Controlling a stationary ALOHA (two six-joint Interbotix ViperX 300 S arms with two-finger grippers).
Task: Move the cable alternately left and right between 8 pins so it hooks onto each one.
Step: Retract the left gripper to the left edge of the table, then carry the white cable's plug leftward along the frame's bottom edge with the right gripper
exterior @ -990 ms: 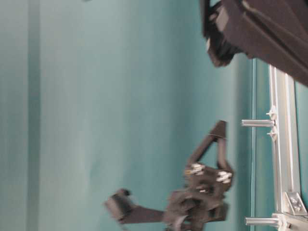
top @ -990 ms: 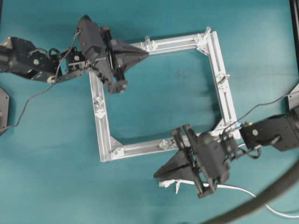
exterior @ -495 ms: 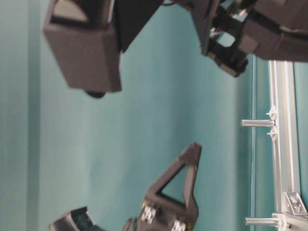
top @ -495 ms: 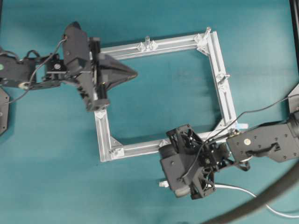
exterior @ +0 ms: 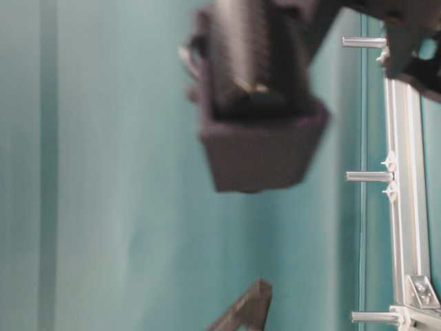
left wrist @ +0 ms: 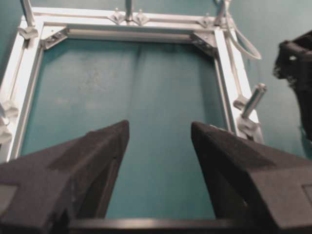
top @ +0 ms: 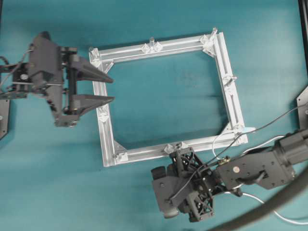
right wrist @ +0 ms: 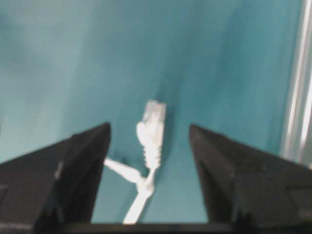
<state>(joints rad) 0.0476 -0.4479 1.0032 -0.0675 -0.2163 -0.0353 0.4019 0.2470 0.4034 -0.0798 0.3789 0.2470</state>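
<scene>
The cable's pale plug (right wrist: 153, 117) lies on the teal table, and my right gripper (right wrist: 149, 125) hangs open over it, a finger on either side, touching nothing. Overhead, the right wrist (top: 180, 197) shows, in front of the silver frame (top: 163, 45), with the white cable (top: 269, 211) trailing off to the right. Another stretch of the cable (left wrist: 246, 46) loops by a far corner pin (left wrist: 224, 9). My left gripper (top: 112, 90) stands open and empty over the frame's left bar. More pins (top: 151, 41) (exterior: 368, 176) stand upright on the bars.
A thick dark grey hose (top: 269, 207) curves across the lower right corner. Thin black arm wires (top: 269, 118) cross near the frame's right corner. In the table-level view a blurred dark arm body (exterior: 258, 103) fills the upper middle.
Both grippers have gone from shut to open. The left arm drew back leftward off the frame's top bar. The right wrist turned downward and shifted toward the front, over the plug.
</scene>
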